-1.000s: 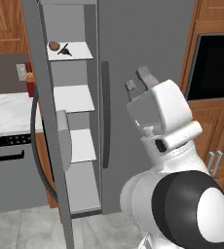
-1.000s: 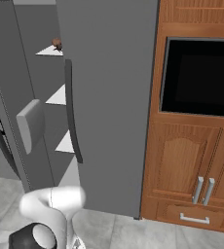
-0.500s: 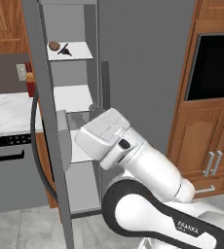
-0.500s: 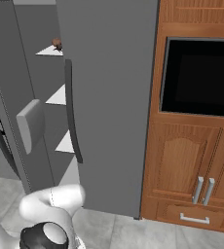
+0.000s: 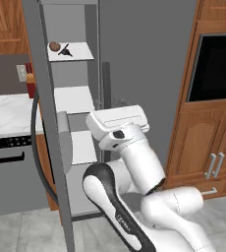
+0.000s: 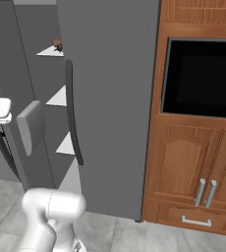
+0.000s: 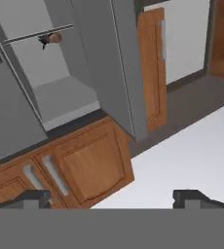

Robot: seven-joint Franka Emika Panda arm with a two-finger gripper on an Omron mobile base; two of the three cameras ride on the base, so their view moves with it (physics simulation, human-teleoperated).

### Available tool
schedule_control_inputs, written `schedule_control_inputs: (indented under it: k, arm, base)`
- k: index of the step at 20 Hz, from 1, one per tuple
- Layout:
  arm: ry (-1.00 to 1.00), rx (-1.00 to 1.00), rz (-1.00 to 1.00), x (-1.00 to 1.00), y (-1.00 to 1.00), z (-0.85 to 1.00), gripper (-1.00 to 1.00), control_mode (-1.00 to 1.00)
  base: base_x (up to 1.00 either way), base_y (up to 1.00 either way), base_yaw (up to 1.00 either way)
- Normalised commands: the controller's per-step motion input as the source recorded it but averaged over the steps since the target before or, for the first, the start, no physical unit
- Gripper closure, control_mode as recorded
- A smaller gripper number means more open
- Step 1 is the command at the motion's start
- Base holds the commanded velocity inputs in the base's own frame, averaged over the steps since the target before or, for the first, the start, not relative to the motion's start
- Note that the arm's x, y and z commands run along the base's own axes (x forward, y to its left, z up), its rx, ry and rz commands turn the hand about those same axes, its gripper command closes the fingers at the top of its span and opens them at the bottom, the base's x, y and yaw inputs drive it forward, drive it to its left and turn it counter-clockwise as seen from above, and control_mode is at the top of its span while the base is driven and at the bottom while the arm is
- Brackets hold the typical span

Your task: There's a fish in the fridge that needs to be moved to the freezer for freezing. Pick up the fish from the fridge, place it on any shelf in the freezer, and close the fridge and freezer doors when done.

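The jaws stood wide apart with nothing between them, the gripper (image 7: 111,197) showing as two dark tips at the bottom of the hand view. The fish (image 5: 65,50) was a small, slender, near-black thing with thin pointed ends, lying on the top shelf (image 5: 80,53) of the freezer (image 5: 75,128), near the shelf's left edge and just beside a round brown lump (image 5: 54,47). The freezer door (image 5: 48,133) hung open; the fridge door (image 6: 107,108) was shut.
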Motion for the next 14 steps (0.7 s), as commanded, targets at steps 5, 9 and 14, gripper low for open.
schedule_control_inputs:
  k: [5, 9, 14]
  arm:
    - [0.09, -0.11, -0.48, -0.17, -1.00, 0.19, -1.00, -1.00]
    - [0.10, 0.00, -0.41, -0.61, -1.00, 0.76, -1.00, -1.00]
    - [0.45, 0.01, -0.22, -0.78, -0.96, 0.93, -1.00, -1.00]
  base:
    - [0.00, 0.00, 0.00]
    - [0.00, 0.00, 0.00]
    - [0.00, 0.00, 0.00]
